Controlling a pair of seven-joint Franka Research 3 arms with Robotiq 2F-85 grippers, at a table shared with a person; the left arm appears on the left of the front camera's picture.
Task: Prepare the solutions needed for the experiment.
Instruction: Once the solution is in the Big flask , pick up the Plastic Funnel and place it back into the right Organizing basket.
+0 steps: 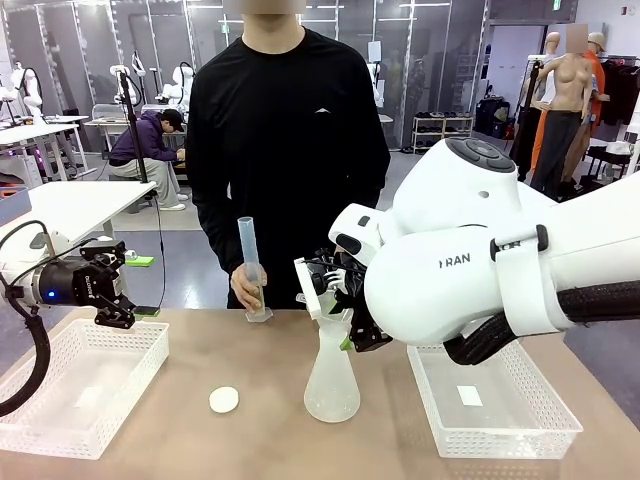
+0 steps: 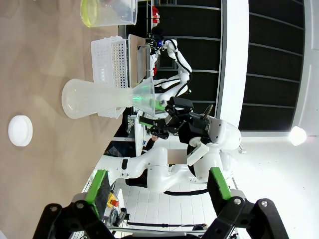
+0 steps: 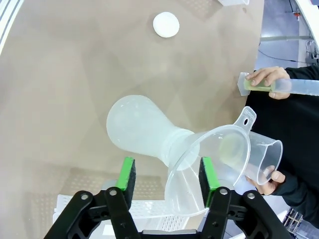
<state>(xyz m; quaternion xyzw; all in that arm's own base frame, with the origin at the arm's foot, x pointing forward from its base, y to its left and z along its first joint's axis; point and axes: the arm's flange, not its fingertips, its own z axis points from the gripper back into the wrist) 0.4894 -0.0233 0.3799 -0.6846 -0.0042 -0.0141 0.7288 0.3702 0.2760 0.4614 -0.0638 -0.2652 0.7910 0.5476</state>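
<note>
A clear conical flask (image 1: 332,378) stands mid-table with a clear funnel (image 1: 322,298) in its neck. My right gripper (image 1: 346,326) is part open, with the funnel's wall (image 3: 209,164) between its green pads (image 3: 207,174), not gripped. Behind the funnel a person's hand holds a beaker (image 3: 264,157). A shallow yellow-green layer of the solutions (image 2: 90,12) lies in the beaker's bottom. The person's other hand steadies a graduated cylinder (image 1: 250,265) on the table, with some yellow-green liquid (image 3: 260,87) at its foot. My left gripper (image 1: 118,306) hangs open over the left basket, its fingers (image 2: 215,180) wide apart.
A white mesh basket (image 1: 40,420) lies at the table's left and another (image 1: 540,425) at the right holds a small white piece. A small white round disc (image 1: 224,399) lies left of the flask. The person stands at the far edge.
</note>
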